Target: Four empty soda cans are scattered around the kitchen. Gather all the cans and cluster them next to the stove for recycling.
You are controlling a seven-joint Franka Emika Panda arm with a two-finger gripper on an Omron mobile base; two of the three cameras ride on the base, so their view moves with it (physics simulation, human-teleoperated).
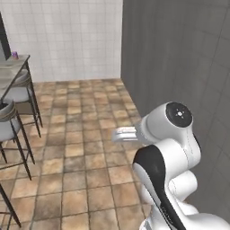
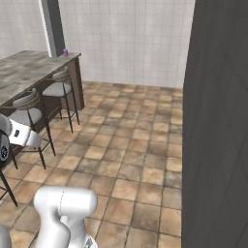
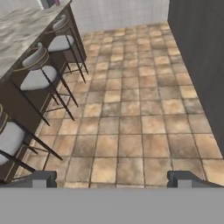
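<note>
Pincer point(image 3: 112, 179) gapes wide, empty, over matte brown floor tiles point(image 3: 131, 127) beside a veined marble counter point(image 3: 24, 33) bearing a small pink-purple can point(image 2: 65, 52).

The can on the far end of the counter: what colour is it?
Pink-purple; the can shows best in the right base view.

A home kitchen with a breakfast bar: a long grey marbled stone counter point(image 2: 29, 68) with grey cushioned, black-legged bar stools point(image 2: 59, 88) along it, white tiled walls point(image 2: 126, 38), brown terracotta floor tiles point(image 3: 131, 109), and a tall dark grey cabinet side point(image 2: 218, 121).
</note>
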